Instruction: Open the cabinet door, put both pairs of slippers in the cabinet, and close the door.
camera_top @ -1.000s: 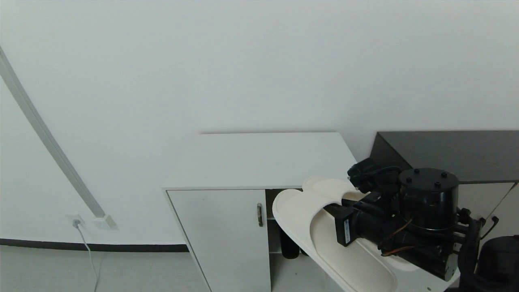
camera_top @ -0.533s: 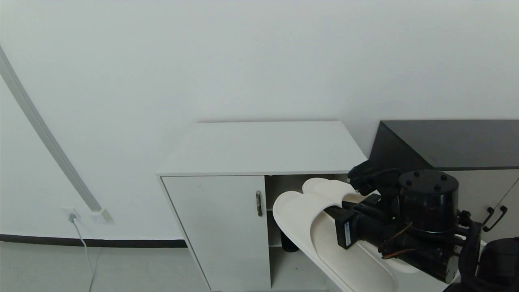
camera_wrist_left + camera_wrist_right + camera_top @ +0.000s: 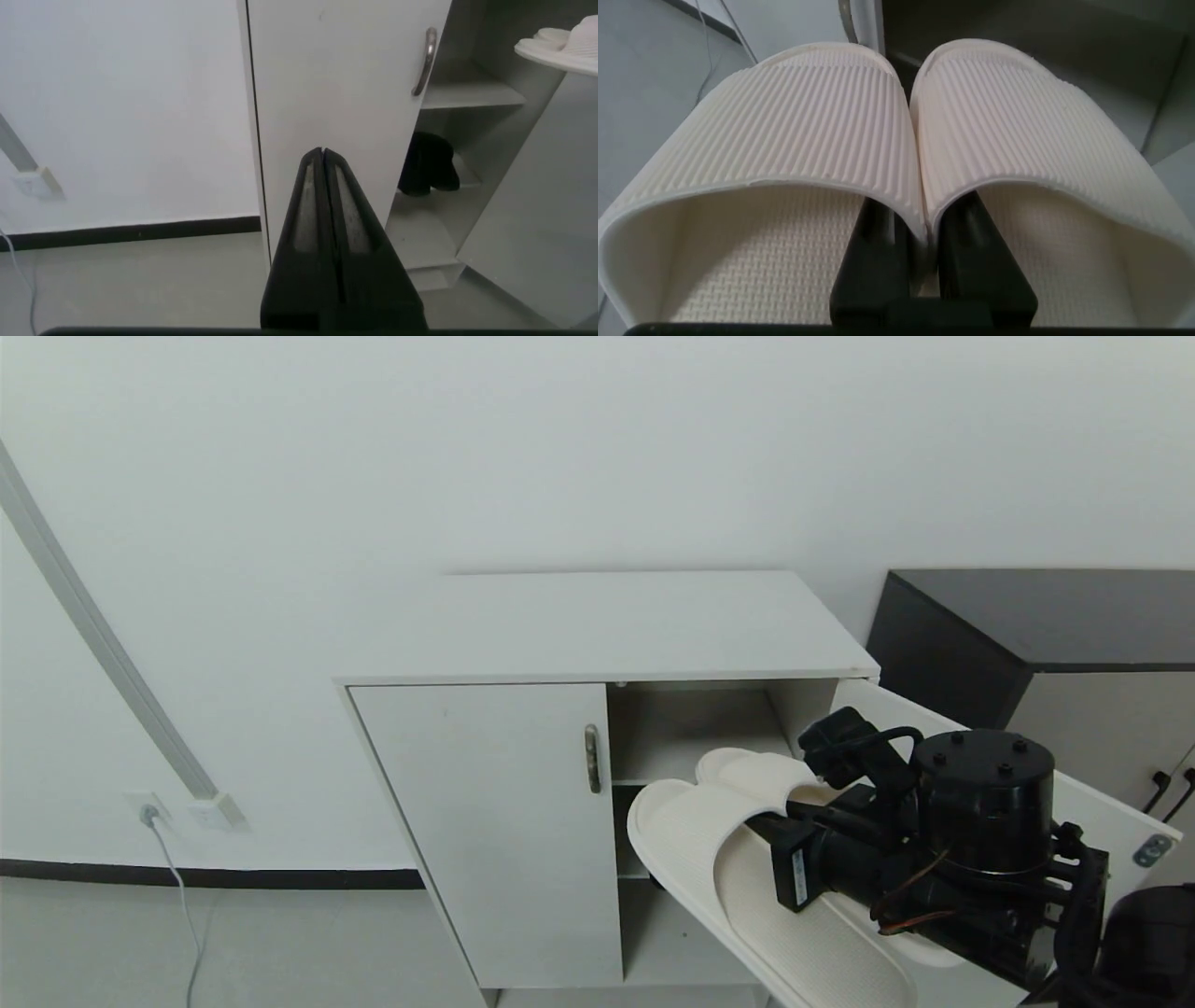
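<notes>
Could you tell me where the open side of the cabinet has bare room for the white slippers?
The upper shelf, between the closed left door and the open right door, is bare. Lower down, a dark object takes the back; the cabinet floor looks free. The right gripper with the white slippers crowds the opening.

Blk cabinet (image 3: 1046, 616) at right, wall socket (image 3: 147, 812) w/ cable (image 3: 177, 907), slanted trunking (image 3: 93, 625)

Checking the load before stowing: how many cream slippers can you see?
2. Both pinched together in the right gripper before the open cabinet: one cream slipper toward the shut door, the other slipper beside it. A dark item on a shelf may be other footwear.
</notes>
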Robot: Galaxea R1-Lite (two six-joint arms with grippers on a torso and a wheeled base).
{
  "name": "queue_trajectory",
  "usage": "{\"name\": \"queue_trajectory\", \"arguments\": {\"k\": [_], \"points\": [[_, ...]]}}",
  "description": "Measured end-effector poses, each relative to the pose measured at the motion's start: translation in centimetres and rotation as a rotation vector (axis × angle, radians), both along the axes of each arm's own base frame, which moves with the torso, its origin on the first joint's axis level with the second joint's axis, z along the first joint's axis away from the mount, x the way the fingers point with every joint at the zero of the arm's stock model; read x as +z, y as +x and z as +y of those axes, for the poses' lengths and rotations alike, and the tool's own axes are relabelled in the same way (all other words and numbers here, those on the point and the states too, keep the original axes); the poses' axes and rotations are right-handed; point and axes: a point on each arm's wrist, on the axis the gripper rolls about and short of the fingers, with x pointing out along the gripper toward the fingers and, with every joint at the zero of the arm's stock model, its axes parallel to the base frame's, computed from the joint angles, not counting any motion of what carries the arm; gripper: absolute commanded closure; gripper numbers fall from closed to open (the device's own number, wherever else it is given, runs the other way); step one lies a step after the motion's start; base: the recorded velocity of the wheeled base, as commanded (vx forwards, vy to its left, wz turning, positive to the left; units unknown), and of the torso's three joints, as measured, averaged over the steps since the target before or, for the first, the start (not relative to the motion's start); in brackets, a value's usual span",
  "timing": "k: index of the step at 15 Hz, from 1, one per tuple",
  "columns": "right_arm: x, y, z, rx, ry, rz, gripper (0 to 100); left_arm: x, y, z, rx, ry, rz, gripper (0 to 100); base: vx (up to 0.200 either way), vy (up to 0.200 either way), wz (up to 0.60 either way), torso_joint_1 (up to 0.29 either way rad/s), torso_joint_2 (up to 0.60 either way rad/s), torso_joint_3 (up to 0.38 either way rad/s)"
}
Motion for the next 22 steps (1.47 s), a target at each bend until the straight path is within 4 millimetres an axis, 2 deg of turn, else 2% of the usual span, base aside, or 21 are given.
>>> {"name": "queue_trajectory", "arguments": {"k": [13,18,22], "points": [[-0.40,-0.22,0.14,0.010,-0.007,0.010,100,0.01,0.00,0.00,-0.002,0.002,-0.001,100,0.000,0.000,0.00,-0.144,0.48,0.334],[-0.54,-0.42,0.28,0.019,-0.012,0.013,100,0.00,0.00,0.00,-0.001,0.000,0.000,100,0.000,0.000,0.00,-0.041,0.44,0.395],[-0.88,-0.67,0.35,0.028,-0.018,0.019,100,0.00,0.00,0.00,-0.001,0.000,0.000,100,0.000,0.000,0.00,0.001,0.15,0.137]]}}
